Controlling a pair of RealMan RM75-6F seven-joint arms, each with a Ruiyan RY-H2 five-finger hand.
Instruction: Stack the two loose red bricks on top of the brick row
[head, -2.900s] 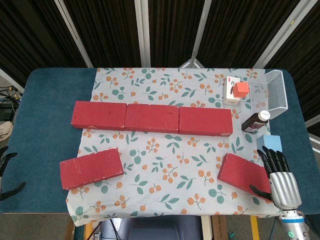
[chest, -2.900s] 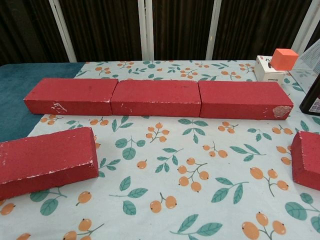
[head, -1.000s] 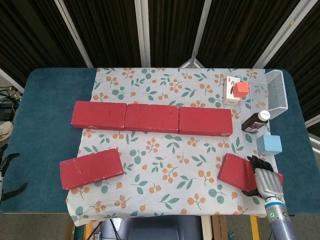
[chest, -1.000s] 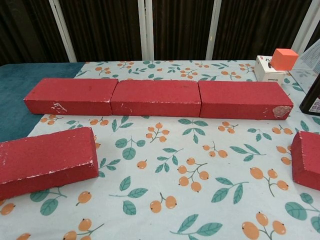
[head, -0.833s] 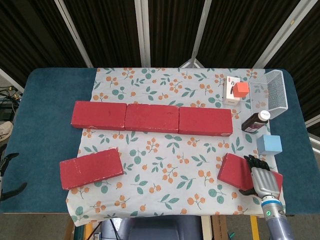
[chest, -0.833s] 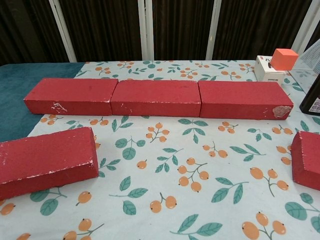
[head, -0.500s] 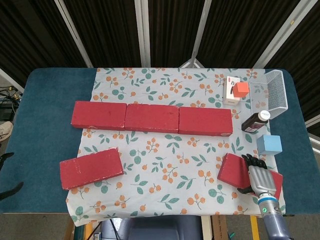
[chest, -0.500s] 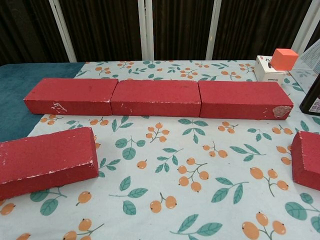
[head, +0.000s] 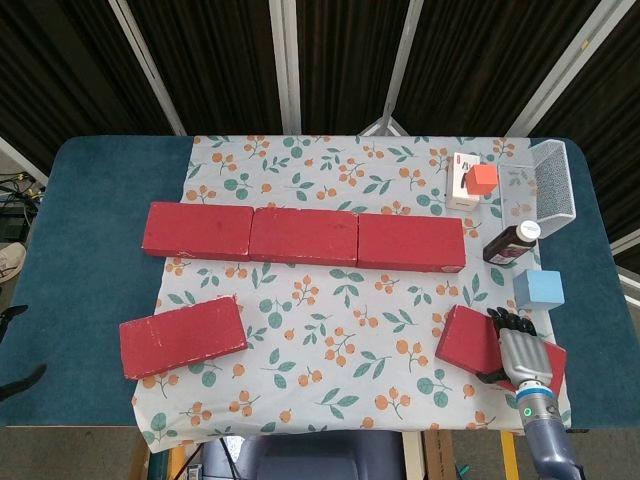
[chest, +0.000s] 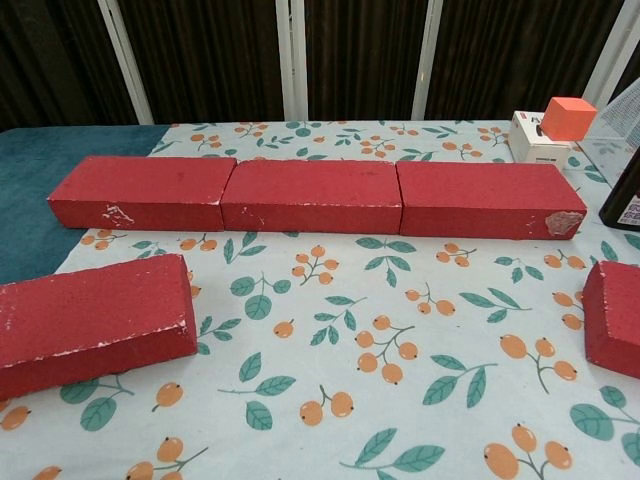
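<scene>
The right hand (head: 520, 350) lies over the near-right loose brick (head: 478, 345), fingers reaching over its far edge and thumb at its near edge; whether it truly grips, I cannot tell. A shallow hold could let the brick tip or slide toward the blue block (head: 539, 289) just beyond. The brick row (head: 303, 236) sits farther back, left.

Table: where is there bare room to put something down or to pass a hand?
Free: the cloth between the brick row and the two loose bricks, and the blue cover left of the row. Crowded: the right edge, with box, basket, bottle, blue cube and right hand.
</scene>
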